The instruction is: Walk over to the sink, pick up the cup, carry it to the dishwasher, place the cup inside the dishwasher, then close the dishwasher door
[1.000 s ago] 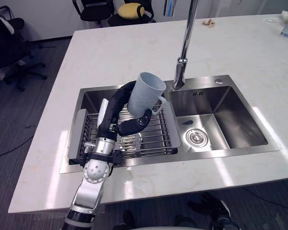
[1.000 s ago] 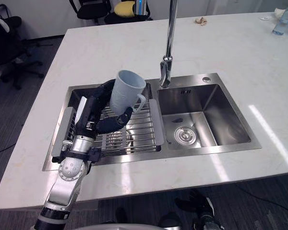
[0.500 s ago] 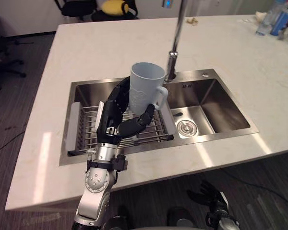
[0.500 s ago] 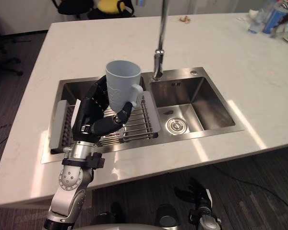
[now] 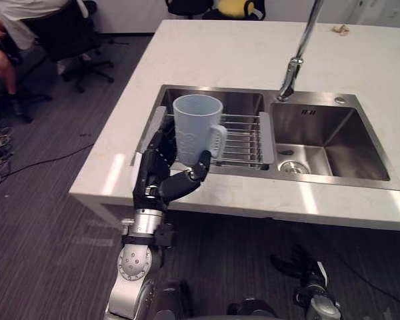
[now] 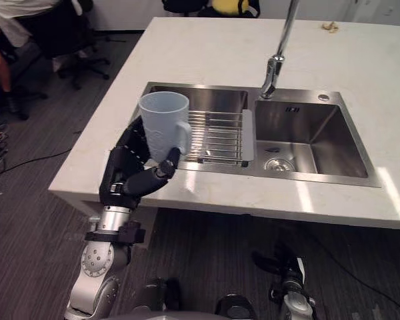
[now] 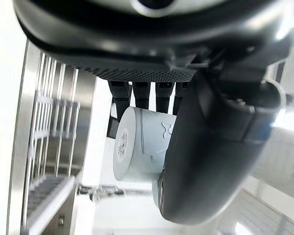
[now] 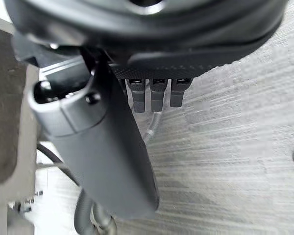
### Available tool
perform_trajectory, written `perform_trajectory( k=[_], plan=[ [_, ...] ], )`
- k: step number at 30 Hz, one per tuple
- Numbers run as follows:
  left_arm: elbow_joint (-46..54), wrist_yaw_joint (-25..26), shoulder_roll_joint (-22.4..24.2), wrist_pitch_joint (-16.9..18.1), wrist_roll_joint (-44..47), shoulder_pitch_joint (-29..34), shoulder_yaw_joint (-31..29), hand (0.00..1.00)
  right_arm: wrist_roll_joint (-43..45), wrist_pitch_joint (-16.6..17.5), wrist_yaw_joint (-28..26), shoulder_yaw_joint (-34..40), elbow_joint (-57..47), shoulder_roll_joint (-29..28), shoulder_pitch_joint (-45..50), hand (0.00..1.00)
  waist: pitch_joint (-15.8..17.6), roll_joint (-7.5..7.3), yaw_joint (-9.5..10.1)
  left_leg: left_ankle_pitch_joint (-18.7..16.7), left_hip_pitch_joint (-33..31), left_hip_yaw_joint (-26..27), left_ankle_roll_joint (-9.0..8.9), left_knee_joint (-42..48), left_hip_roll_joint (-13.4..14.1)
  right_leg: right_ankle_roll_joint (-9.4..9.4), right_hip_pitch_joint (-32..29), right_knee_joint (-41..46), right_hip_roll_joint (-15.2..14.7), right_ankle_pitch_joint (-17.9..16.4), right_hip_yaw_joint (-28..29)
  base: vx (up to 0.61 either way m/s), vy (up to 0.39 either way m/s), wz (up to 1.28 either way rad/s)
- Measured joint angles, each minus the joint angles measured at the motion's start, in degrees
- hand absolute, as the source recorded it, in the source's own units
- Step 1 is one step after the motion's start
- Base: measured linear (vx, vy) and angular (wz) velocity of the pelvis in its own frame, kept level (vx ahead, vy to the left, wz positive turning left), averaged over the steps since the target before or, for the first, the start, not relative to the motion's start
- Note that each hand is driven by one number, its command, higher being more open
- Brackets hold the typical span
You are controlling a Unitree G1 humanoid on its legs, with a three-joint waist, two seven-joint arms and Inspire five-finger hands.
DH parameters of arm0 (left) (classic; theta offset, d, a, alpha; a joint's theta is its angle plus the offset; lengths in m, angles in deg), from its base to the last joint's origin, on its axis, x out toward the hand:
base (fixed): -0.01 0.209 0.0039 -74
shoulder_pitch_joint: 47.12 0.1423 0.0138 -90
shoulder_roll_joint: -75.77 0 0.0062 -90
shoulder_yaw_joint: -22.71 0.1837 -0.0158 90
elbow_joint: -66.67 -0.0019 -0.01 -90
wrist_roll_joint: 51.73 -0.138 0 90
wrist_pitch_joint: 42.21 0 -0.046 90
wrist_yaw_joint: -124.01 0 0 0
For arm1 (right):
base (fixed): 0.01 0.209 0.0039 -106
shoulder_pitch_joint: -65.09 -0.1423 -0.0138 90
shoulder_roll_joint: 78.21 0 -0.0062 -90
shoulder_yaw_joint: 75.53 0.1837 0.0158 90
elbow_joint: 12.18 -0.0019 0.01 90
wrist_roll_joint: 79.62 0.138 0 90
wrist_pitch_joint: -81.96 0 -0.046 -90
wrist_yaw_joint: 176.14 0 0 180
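Pale blue-grey cup (image 5: 196, 131), upright, mouth up, handle toward sink (image 5: 333, 141), clamped in curled left hand (image 5: 161, 176) over counter (image 5: 207, 53) front corner; open carpet (image 5: 47, 220) beside; right hand (image 8: 103, 142) relaxed, low

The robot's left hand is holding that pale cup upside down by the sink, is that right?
Not quite: the cup is upright, its open mouth facing up, as the left eye view shows. The left hand does hold it, by the sink.
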Motion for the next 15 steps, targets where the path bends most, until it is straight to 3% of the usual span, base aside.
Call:
perform_trajectory(
  k=[1,2,3,11,13,15],
  plan=[
    [-0.2,-0.2,0.1,0.0,0.0,-0.7,0.7,0.30,0.0,0.0,0.0,0.0,0.0,0.0,0.1,0.90,-0.5,0.64,-0.04,0.0,2.0,-0.2,-0.14,-5.1,0.0,0.40,-0.8,-0.4,0.1,0.5,-0.5,-0.06,0.139,0.59],
    [-1.8,-0.2,0.1,0.3,-0.1,-2.6,1.5,0.30,0.0,-0.2,0.1,0.0,0.6,-0.6,0.1,0.90,-1.0,1.25,-0.12,2.6,4.4,-0.5,0.59,-13.2,-1.7,1.13,-1.7,-0.8,-0.7,1.6,-1.3,-0.04,0.137,0.38],
    [-3.7,0.0,-0.2,0.2,-0.1,-3.4,1.6,0.30,-0.1,-0.4,-0.4,-0.4,0.4,-1.3,0.3,0.90,-1.2,0.90,0.03,4.6,5.4,-0.5,1.03,-16.7,-2.9,2.08,-1.3,-2.6,-1.2,3.2,-1.7,-0.04,0.128,0.28],
    [-7.0,0.2,-0.9,-0.3,-0.1,-2.4,0.7,0.30,-0.8,-0.5,-0.1,-1.4,0.8,-2.6,1.4,0.90,-2.3,-0.31,0.31,5.9,5.1,-4.6,2.97,-17.6,-6.0,3.11,2.6,-6.9,-3.0,6.1,-5.5,-0.02,0.095,0.31],
    [-6.7,0.2,-0.9,-0.3,-0.1,-1.6,0.5,0.30,-0.9,-0.5,0.1,-2.4,1.1,-2.6,1.4,0.90,-2.6,-0.93,0.39,6.8,4.0,-7.3,3.51,-18.1,-6.7,3.20,3.3,-7.6,-3.5,6.4,-8.5,-0.03,0.009,0.88],
    [-6.3,0.1,-0.6,-0.4,-0.1,-0.7,0.0,0.30,-0.9,-0.5,0.4,-2.4,1.5,-2.9,1.7,0.90,-2.8,-1.90,0.41,9.6,2.0,-11.0,3.10,-19.0,-8.3,3.38,5.3,-8.6,-4.5,6.7,-15.1,-0.07,0.005,1.45]
  ],
)
